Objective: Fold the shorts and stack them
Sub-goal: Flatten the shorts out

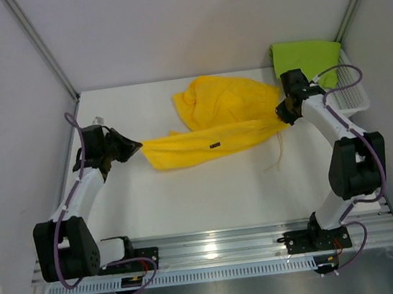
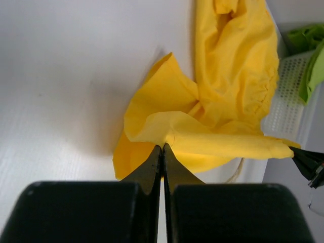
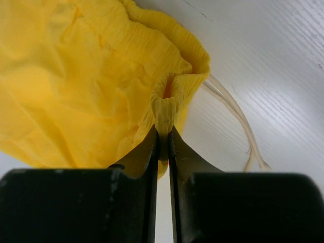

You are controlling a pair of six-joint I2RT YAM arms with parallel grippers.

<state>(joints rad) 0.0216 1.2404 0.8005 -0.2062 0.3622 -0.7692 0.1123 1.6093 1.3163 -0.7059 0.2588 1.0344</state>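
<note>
My left fingers (image 2: 152, 169) pinch one edge of the yellow shorts (image 1: 212, 127) and my right fingers (image 3: 148, 152) pinch the waistband — the fabric strung between them over the worktop (image 1: 209, 189) — while the lime green shorts (image 1: 304, 56) lie on the white mesh basket (image 1: 356, 100).

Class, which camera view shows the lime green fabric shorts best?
Top external: the lime green fabric shorts lie draped over the white plastic mesh basket. Left wrist catches only a green sliver at its right edge; right wrist shows none.

Beyond the right claw (image 1: 284, 116), the green shorts (image 1: 308, 56) are partly hidden, and the logo (image 1: 214, 145) on the yellow shorts (image 1: 227, 103) is too small to read.
</note>
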